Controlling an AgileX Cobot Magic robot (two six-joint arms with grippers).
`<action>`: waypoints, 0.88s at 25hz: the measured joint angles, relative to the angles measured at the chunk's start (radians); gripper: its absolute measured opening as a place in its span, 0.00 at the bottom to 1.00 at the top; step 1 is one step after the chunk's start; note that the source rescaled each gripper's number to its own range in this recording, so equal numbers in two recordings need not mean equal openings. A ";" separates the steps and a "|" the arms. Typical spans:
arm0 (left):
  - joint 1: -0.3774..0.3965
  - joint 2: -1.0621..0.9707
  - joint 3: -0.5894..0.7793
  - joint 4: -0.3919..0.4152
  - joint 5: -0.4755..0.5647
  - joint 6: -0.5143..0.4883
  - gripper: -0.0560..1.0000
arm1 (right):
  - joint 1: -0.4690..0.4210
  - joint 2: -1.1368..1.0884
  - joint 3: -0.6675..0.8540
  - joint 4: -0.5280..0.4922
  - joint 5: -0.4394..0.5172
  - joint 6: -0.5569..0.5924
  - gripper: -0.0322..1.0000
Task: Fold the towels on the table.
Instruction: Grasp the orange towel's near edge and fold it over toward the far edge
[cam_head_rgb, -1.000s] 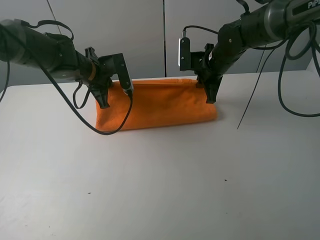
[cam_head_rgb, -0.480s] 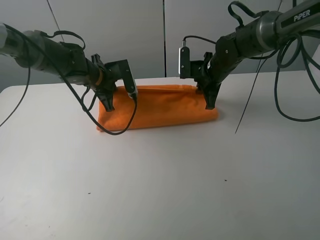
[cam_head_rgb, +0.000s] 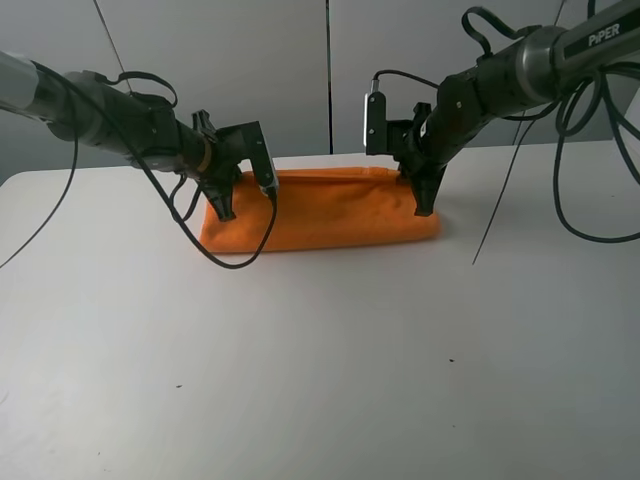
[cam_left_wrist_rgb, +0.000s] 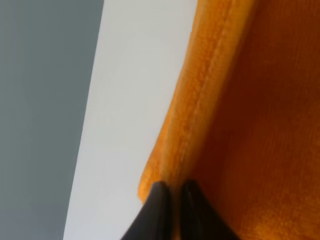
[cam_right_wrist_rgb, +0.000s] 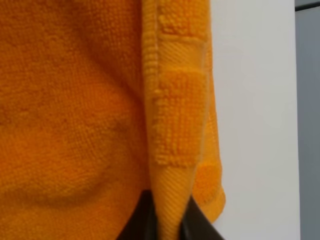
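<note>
Table (cam_head_rgb: 320, 380), large, plain white and matte, takes up most of the exterior high view, with grey wall panels (cam_head_rgb: 250, 70) behind its far edge. A bright orange terry towel (cam_head_rgb: 330, 212) lies on the table close to that far edge, about midway along it. The towel is gathered into a long, low, doubled band whose long sides run parallel with the far edge.

Two black arms reach in from the table's left and right sides, one to each short end of the towel. The left gripper (cam_head_rgb: 225, 210) points down at the towel's left end. In the left wrist view its black fingertips (cam_left_wrist_rgb: 159, 192) sit almost together, nipping the stitched edge of the towel (cam_left_wrist_rgb: 250, 125) at a corner, with bare table (cam_left_wrist_rgb: 135, 100) just beside it. The right gripper (cam_head_rgb: 427, 207) points down at the towel's right end. In the right wrist view its jaws stand narrow, clamped on the towel's hem, and a ribbed woven band (cam_right_wrist_rgb: 180, 55) runs across the cloth near that edge.

A black cable (cam_head_rgb: 240, 262) hangs from the left arm in a loop that rests on the table just in front of the towel. Two tiny dark specks (cam_head_rgb: 450, 361) (cam_head_rgb: 179, 386) mark the table nearer its front edge.
</note>
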 joint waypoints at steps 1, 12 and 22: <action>0.005 0.000 0.000 0.002 -0.017 0.000 0.05 | -0.002 0.000 0.000 0.000 0.000 0.000 0.03; 0.033 0.002 0.000 0.014 0.021 0.000 0.28 | -0.023 0.002 0.000 -0.024 0.034 0.000 0.16; 0.035 -0.004 0.000 0.019 -0.008 0.000 0.84 | -0.025 -0.006 0.000 -0.024 0.037 0.004 0.80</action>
